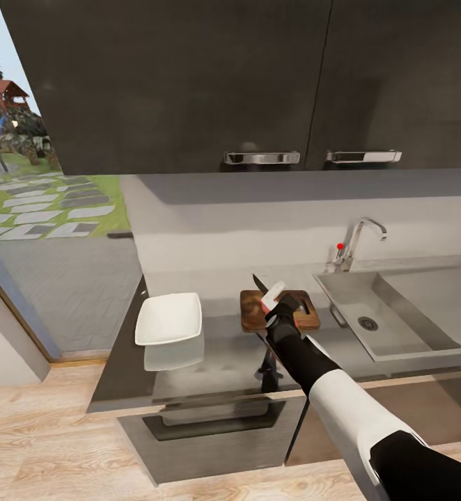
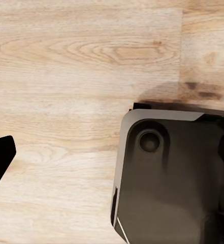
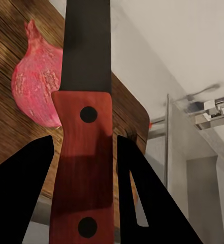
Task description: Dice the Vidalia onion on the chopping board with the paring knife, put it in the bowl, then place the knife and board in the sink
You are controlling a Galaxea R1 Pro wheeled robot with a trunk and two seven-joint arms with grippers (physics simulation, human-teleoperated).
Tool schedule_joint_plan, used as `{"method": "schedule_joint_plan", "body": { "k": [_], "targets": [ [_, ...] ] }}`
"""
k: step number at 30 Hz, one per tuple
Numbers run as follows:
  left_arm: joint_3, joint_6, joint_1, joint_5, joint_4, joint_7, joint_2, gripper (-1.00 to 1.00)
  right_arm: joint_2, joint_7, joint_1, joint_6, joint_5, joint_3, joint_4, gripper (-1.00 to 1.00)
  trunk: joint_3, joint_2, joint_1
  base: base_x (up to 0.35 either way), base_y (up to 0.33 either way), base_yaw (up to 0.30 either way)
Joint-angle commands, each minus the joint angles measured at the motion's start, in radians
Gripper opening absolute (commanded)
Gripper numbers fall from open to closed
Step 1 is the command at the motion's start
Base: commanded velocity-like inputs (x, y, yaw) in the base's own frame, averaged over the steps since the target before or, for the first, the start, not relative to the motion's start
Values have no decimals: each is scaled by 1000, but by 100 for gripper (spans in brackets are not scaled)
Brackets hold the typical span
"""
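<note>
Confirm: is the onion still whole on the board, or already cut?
Whole. The right wrist view shows the Vidalia onion as one intact bulb, tip included, lying on the chopping board behind the paring knife.

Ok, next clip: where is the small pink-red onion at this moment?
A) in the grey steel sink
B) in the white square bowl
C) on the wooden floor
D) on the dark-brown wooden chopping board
D: in the right wrist view the pink-red onion lies on the dark-brown wooden chopping board, behind the orange-red-handled paring knife held by the right gripper.
</note>
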Motion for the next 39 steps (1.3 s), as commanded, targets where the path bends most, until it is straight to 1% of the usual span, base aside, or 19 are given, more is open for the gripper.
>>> {"method": "schedule_joint_plan", "body": {
  "k": [1,11,18,28,39],
  "targets": [
    [-8,-3,0,11,-1,9,1,100,-1,-4,-1,7,1,4,0,-100,-2,-2,1,0,2,0],
    [-8,-3,0,11,0,9,0,100,-2,-4,-1,8,2,3,-1,-100,-2,-2,1,0,0,0],
    [-8,-3,0,10,0,9,0,100,-2,-4,-1,8,2,3,-1,-100,-2,-2,1,0,-100,0],
    [-8,-3,0,10,1,9,0,100,-2,-4,-1,8,2,4,-1,-100,-2,-2,1,0,-11,0],
    [-8,-3,0,11,2,9,0,100,-1,-4,-1,8,2,4,-1,-100,-12,-2,1,0,-17,0]
  ]
}}
